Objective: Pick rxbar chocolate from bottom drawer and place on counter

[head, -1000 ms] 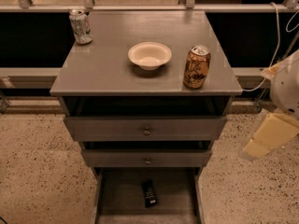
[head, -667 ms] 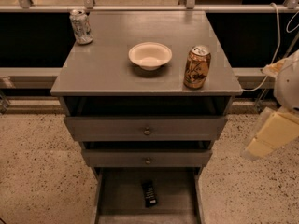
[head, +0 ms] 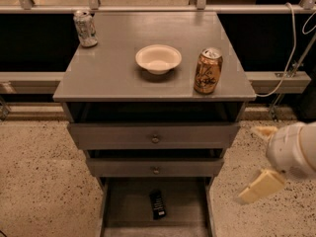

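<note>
Two cream fingers (head: 260, 186) of the gripper (head: 251, 165) stand spread and empty, so we judge the grasp has not begun. Left of the gripper and lower, the rxbar chocolate (head: 157, 204) lies flat in the bottom drawer (head: 123, 206), which is pulled out so we can come from above. Our arm (head: 294, 152) hangs low beside the cabinet (head: 155, 138); the counter (head: 113, 68) sits up-left.

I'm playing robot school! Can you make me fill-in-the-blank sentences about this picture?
1. The rxbar chocolate lies in the bottom drawer, which is ___, not shut.
2. The counter holds one white bowl and ___ cans.
3. The gripper hovers low beside the cabinet, on the picture's ___ side, fingers open and empty.
Missing words: open; two; right.
</note>
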